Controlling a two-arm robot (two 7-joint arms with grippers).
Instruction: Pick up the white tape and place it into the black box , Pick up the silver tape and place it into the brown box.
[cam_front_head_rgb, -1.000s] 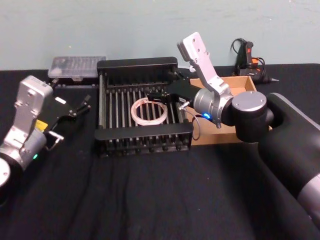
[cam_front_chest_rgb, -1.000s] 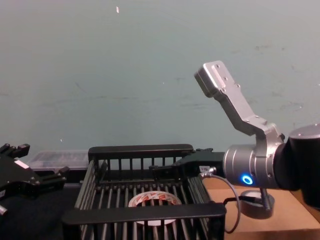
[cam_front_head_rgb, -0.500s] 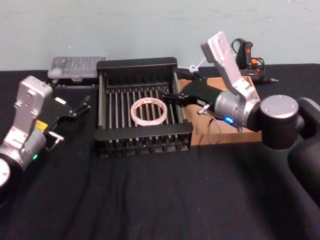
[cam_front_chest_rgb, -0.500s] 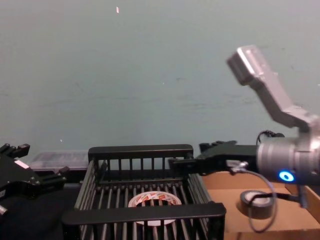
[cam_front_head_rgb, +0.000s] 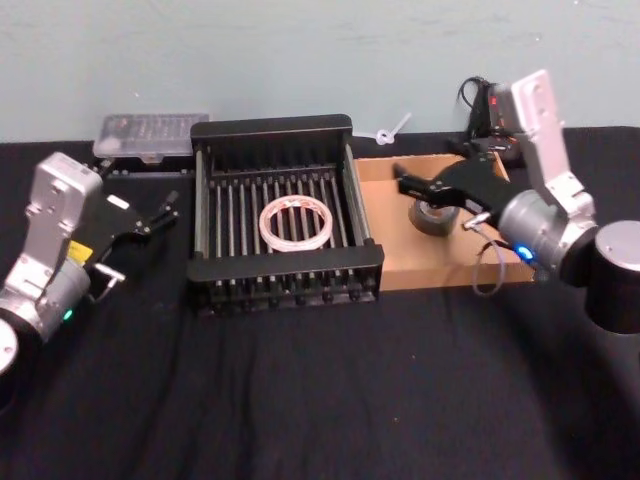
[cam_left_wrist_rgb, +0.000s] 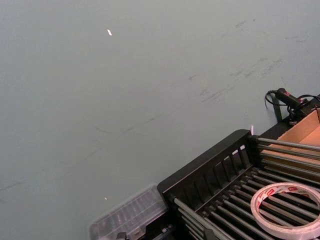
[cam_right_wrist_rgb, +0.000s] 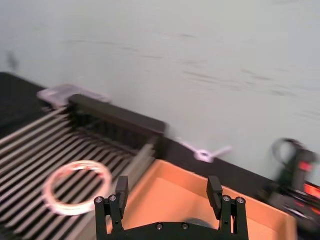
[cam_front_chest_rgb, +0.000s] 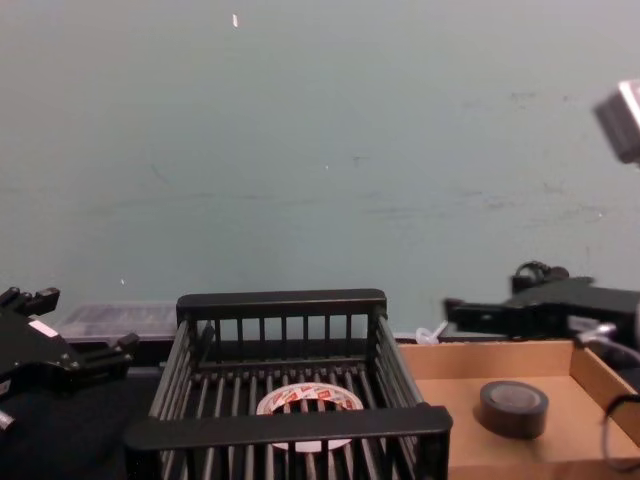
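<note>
On the black table (cam_front_head_rgb: 300, 400), the released right end effector (cam_front_head_rgb: 405, 179) partly hides the silver tape (cam_front_head_rgb: 433, 216) in the brown box (cam_front_head_rgb: 388, 235).

Black box (cam_front_head_rgb: 275, 264) shiny metal bars; brown box (cam_front_head_rgb: 390, 245) plain cardboard; silver tape (cam_front_chest_rgb: 513, 408) dull; desk (cam_front_head_rgb: 300, 400) black cloth; my right claw (cam_right_wrist_rgb: 168, 196) matt black.

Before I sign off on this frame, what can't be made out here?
- Silver tape, head view: the right gripper above it covers its far side.
- Same roll, right wrist view: just a sliver past the gripper body.
- White tape, chest view: the black box front rail hides its near edge.
- Clear case, head view: contents too small to tell.
- Left gripper: its fingertips are too small and dark to read.
</note>
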